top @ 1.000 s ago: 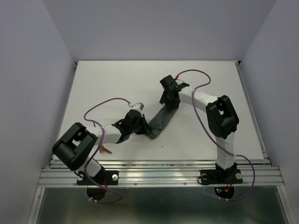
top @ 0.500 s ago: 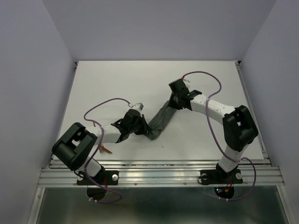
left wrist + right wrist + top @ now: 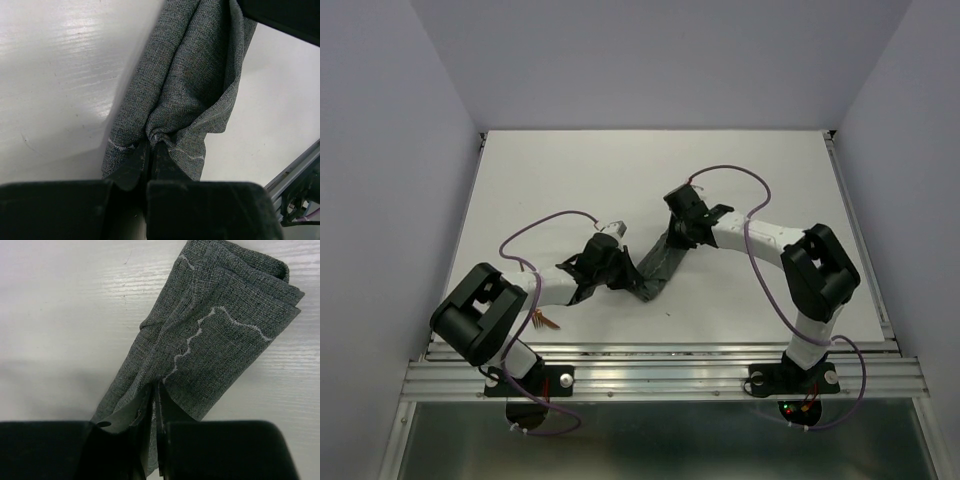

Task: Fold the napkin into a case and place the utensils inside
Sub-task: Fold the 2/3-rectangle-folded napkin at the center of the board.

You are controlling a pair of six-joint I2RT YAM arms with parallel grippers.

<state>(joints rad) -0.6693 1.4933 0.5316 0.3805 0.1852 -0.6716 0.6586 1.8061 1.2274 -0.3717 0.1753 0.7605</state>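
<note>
Matt woven cloth napkin (image 3: pixel 215 345) on smooth, faintly glossy table (image 3: pixel 60 315)

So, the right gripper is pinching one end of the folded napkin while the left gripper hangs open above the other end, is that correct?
Not quite. The left gripper is not hanging open: it is shut on the napkin, pinching its bunched, hemmed end, as the left wrist view shows. The right gripper is indeed pinching the other end.
</note>
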